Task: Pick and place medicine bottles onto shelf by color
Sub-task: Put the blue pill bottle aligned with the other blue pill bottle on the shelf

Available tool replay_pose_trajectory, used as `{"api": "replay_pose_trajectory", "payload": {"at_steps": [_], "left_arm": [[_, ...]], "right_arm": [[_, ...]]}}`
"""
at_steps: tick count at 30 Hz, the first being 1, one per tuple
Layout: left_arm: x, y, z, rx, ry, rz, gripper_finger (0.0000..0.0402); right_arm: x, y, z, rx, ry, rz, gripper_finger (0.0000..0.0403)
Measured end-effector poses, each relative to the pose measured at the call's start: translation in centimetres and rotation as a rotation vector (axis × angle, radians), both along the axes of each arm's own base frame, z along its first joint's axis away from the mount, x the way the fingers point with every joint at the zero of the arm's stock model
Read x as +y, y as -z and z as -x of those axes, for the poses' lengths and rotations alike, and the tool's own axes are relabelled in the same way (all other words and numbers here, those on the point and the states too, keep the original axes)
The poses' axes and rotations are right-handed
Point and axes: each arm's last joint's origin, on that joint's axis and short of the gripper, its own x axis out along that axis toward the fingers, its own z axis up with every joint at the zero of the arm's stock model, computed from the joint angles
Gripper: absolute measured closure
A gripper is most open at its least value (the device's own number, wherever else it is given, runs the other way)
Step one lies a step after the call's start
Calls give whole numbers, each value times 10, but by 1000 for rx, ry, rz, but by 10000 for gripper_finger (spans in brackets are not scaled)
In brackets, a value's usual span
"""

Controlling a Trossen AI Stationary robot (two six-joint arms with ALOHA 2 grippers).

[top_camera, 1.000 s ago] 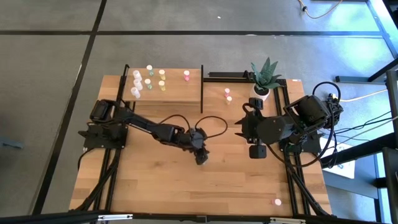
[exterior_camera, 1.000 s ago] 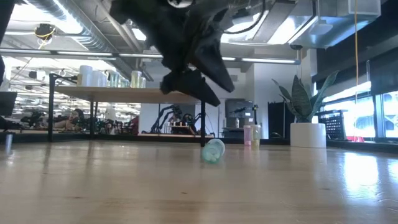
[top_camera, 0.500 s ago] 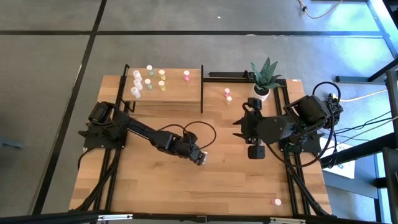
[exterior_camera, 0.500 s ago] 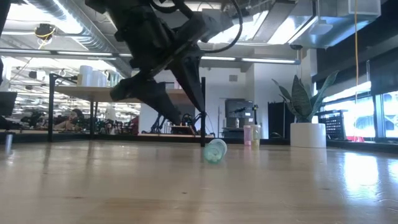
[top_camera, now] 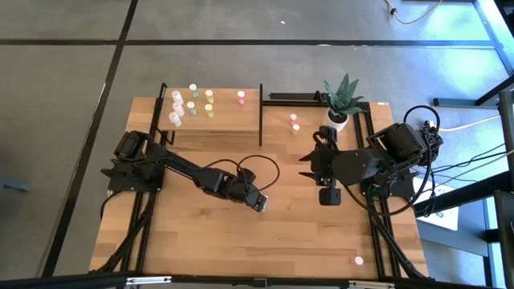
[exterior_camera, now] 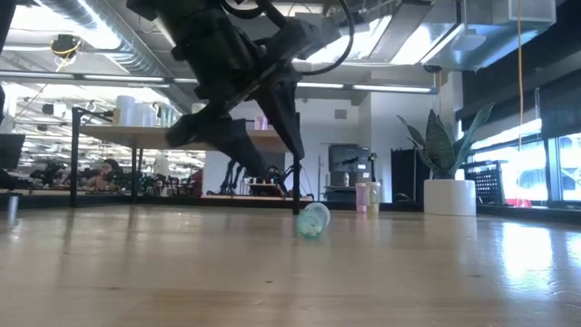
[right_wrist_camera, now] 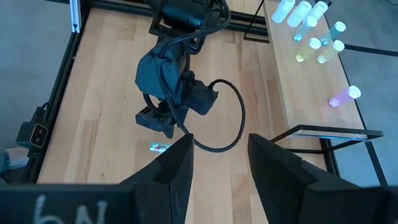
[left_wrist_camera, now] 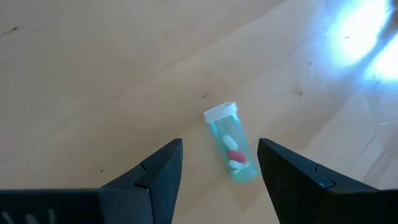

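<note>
Left pincer hangs spread over a green medicine bottle that lies on its side on the bare desk near the middle, white cap pointing away from the fingers, pills showing through its wall; the bottle sits between the two fingers but apart from both, so nothing is gripped yet. Judging by this, the step in hand is the approach to a pick. Next the pincer would need to drop straight down until the fingers flank the bottle's body, then press in across its width rather than along its length, since a round bottle lying flat may roll away if nudged from one side. After that it belongs with the green bottles on the shelf at the desk's far left corner, where several bottles already stand grouped. Right pincer waits, also spread and holding nothing, over the desk's right side near the potted plant.
</note>
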Motion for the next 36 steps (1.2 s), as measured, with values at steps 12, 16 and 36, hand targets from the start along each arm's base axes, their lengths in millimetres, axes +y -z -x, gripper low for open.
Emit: {"api": "replay_pose_trajectory", "payload": {"at_steps": [12,16,36], "left_arm": [[-1,2,-5,-51,-47,19,199],[0,0,-7,-73,-51,24,178],[6,-13,-55,164,-70,13,99]], "right_arm": [[0,0,0,0,0,0,249],[0,0,0,1,-1,0,249],[1,-2,-1,-21,-5,-17,249]]}}
